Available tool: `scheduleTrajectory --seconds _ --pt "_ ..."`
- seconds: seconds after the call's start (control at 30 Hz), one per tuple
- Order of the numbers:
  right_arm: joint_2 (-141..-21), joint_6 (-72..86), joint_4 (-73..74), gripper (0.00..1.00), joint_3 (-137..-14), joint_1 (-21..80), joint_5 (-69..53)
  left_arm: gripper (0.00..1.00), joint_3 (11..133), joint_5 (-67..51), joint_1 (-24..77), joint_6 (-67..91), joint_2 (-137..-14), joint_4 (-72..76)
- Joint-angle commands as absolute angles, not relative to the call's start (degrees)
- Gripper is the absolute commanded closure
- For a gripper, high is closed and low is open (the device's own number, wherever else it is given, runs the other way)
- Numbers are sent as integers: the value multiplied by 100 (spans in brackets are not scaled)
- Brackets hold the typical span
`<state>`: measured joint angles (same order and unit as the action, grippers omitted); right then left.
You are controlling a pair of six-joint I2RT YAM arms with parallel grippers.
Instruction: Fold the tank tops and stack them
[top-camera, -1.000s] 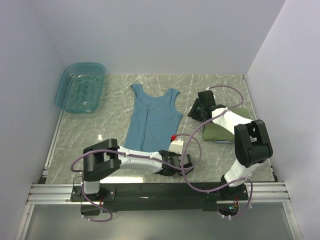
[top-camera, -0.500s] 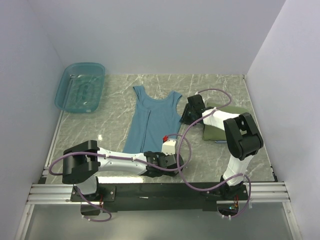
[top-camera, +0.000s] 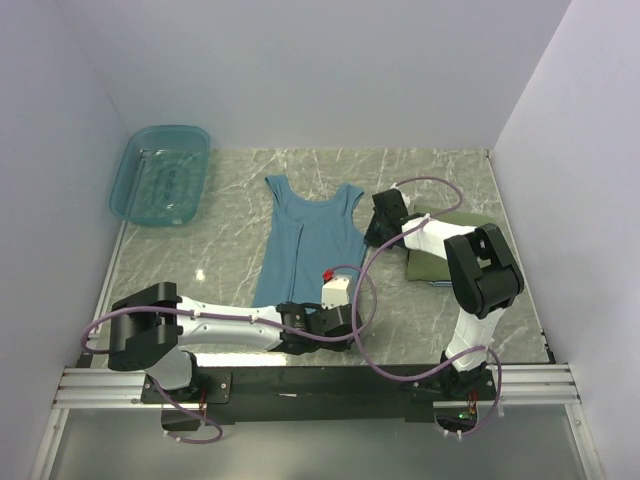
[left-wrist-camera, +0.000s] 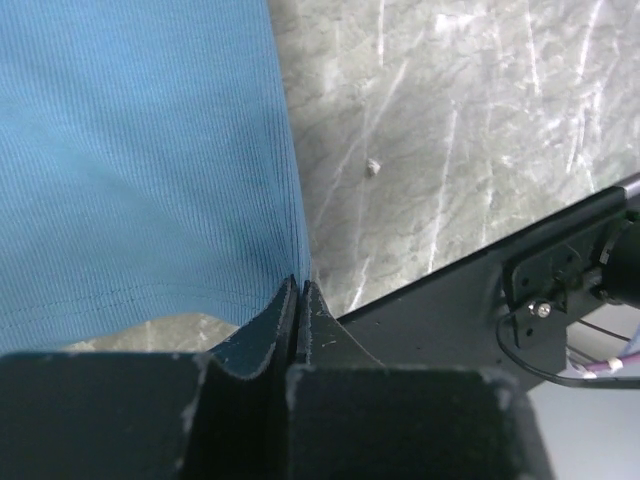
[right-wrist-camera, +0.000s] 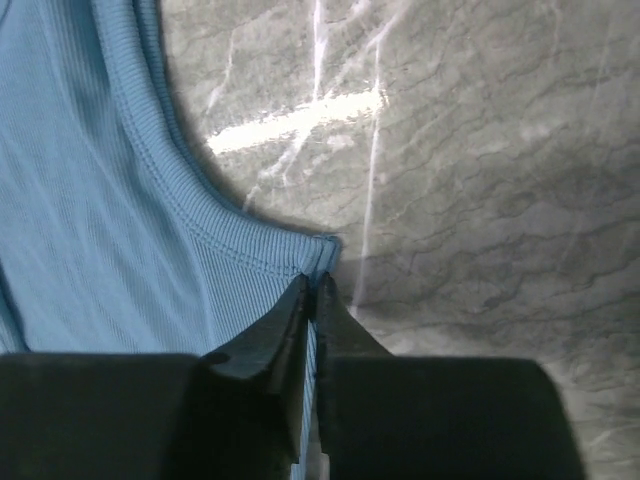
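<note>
Teal plastic basin (top-camera: 160, 180) far-left, apart from blue tank top (top-camera: 305, 240); left jaws pinch hem corner, right jaws armhole edge.

Table (top-camera: 200, 250): grey marble, mid-frame.
Basin (top-camera: 160, 175): upper left.
Blue top (top-camera: 305, 240): flat, centre.
Olive top (top-camera: 428, 265): folded, right of centre.

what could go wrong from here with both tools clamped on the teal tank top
1. The left tool pinches only the very hem corner of the teal tank top, so the cloth may slip out when lifted.
2. The right tool grips just the armhole seam end; that thin bite could likewise let go.
3. Both grips sit on one side edge, so the fold might drag or bunch the flat cloth.
</note>
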<state>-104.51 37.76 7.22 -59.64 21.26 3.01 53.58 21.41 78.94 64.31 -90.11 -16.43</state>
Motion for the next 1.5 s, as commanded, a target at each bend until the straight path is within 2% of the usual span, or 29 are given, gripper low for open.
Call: scheduleTrajectory --seconds 0.0,0.03,0.33,0.67,1.07,1.47 --pt "-10486 3779 764 96 -5959 2153 624 100 5256 1881 7945 6425 -8798 -1293" --pt "-10459 3779 826 100 -5968 2153 650 99 5221 1846 7937 6425 -8798 -1257" --pt "-10072 3516 1589 100 -6354 2381 1274 99 4756 1775 7945 6635 -8561 -634" --pt "-10722 3515 2355 100 -7557 3110 1872 99 3965 2241 7840 7487 -7937 -615" --pt "-11679 3683 2751 100 -8972 3700 2047 100 3076 2786 7814 8569 -6839 -1362" --pt "-12445 3674 3023 100 -10089 4078 2180 99 2971 2970 7814 9149 -6636 -2301"
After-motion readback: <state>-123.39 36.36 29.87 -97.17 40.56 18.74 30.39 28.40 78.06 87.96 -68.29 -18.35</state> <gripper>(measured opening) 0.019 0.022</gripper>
